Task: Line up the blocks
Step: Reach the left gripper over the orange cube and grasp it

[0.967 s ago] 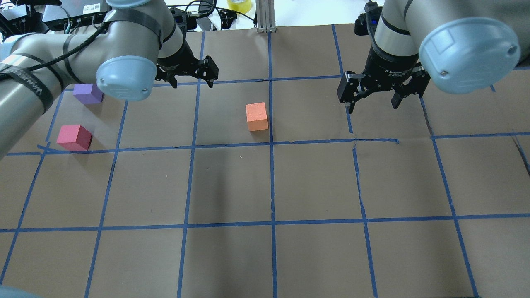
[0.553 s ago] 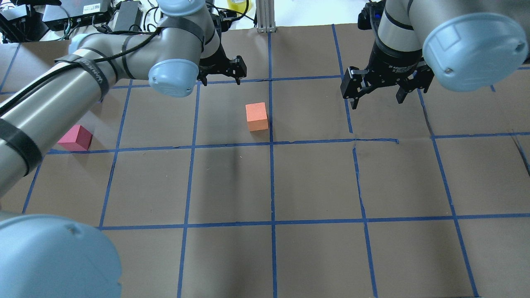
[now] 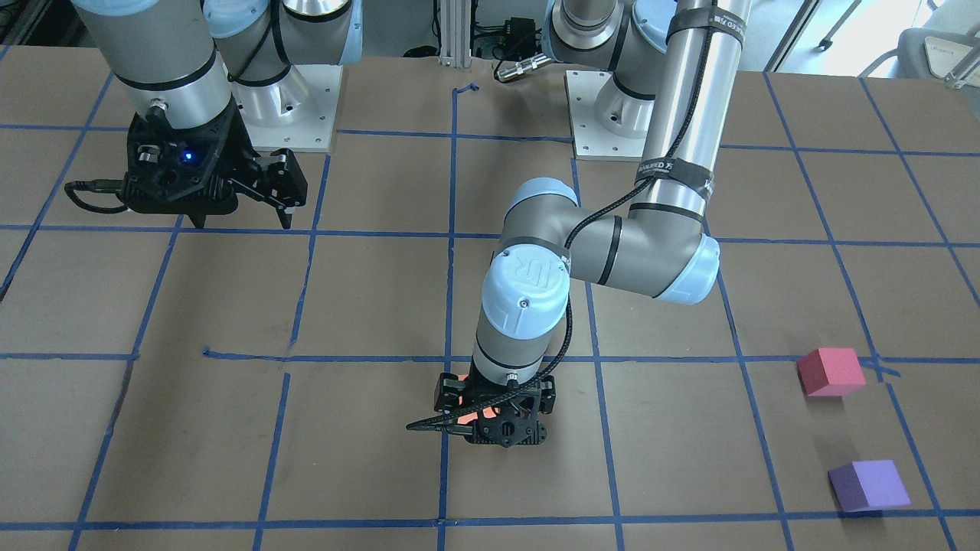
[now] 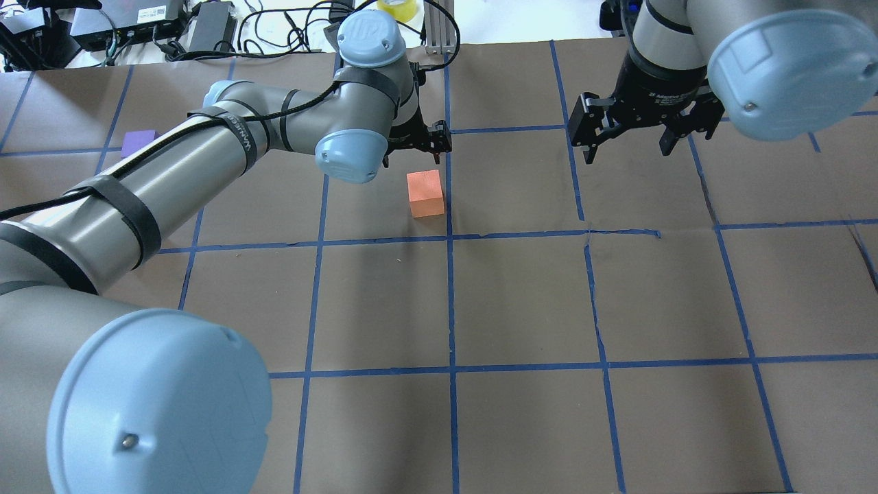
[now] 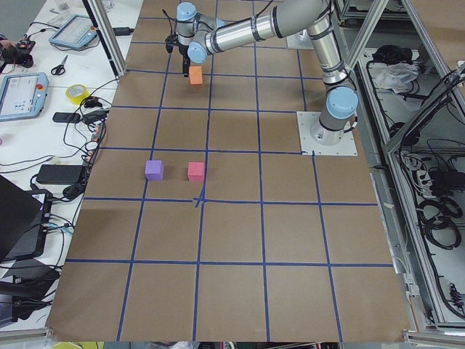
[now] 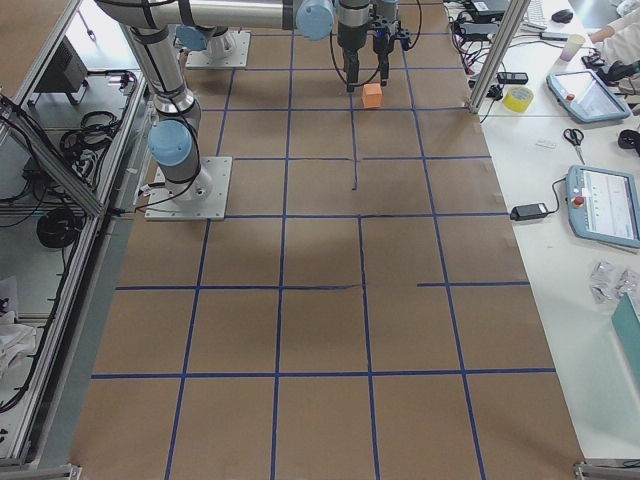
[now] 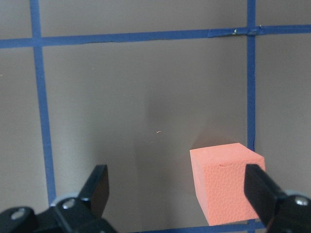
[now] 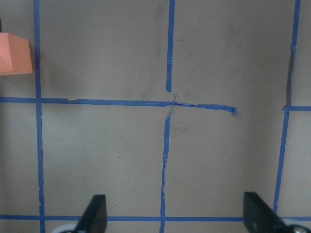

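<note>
The orange block (image 4: pixel 425 193) sits near the table's middle, next to a blue tape line. My left gripper (image 4: pixel 411 156) is open and hovers just beyond it; in the left wrist view (image 7: pixel 177 189) the orange block (image 7: pixel 226 182) lies low, by the right finger. In the front view the left gripper (image 3: pixel 494 417) mostly hides the orange block (image 3: pixel 465 387). The pinkish-red block (image 3: pixel 831 372) and the purple block (image 3: pixel 869 485) stand apart on my far left. The purple block (image 4: pixel 138 143) shows overhead; the arm hides the pinkish-red one. My right gripper (image 4: pixel 627 147) is open and empty above bare paper.
Brown paper with a blue tape grid (image 4: pixel 453 370) covers the table. Cables and electronics (image 4: pixel 206 27), a yellow tape roll (image 4: pixel 398 8) and an aluminium post (image 4: pixel 439 27) line the far edge. The arm bases (image 3: pixel 287 99) stand on my side.
My left arm has swung right, from near the purple block to just beyond the orange block. My right gripper has drifted slightly away from the table's middle. The blocks have not moved.
</note>
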Robot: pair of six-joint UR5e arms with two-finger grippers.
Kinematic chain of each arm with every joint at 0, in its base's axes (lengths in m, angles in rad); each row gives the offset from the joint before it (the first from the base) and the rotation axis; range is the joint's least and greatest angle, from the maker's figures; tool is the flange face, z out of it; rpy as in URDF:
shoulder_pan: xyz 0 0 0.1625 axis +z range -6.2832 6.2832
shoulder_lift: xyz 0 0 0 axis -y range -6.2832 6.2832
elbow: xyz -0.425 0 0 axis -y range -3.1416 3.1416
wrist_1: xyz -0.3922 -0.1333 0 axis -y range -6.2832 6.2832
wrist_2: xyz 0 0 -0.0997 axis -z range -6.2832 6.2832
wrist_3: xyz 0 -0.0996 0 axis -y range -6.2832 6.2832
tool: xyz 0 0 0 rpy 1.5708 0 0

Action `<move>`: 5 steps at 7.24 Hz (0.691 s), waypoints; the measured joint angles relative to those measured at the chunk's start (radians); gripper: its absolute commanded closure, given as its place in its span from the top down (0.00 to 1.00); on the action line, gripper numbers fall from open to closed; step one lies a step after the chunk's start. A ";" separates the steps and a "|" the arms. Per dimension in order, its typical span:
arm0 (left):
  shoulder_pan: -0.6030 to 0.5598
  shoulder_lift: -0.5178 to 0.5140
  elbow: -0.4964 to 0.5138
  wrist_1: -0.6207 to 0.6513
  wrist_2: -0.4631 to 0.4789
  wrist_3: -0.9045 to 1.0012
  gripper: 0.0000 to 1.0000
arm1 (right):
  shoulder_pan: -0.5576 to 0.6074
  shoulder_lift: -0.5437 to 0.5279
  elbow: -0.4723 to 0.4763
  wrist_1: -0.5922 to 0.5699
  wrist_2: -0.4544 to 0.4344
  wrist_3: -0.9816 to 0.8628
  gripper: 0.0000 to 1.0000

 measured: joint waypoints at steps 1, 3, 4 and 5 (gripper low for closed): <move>-0.007 -0.014 0.004 0.009 -0.003 -0.001 1.00 | 0.000 -0.004 0.003 0.000 0.003 -0.010 1.00; -0.011 -0.034 -0.001 -0.002 -0.003 0.003 1.00 | -0.002 -0.008 0.005 -0.001 0.003 -0.018 1.00; -0.014 -0.038 -0.003 -0.021 -0.003 0.001 1.00 | -0.003 -0.015 0.006 0.000 0.003 -0.019 1.00; -0.015 -0.040 -0.003 -0.048 -0.003 -0.001 1.00 | -0.003 -0.024 0.009 0.002 0.004 -0.020 1.00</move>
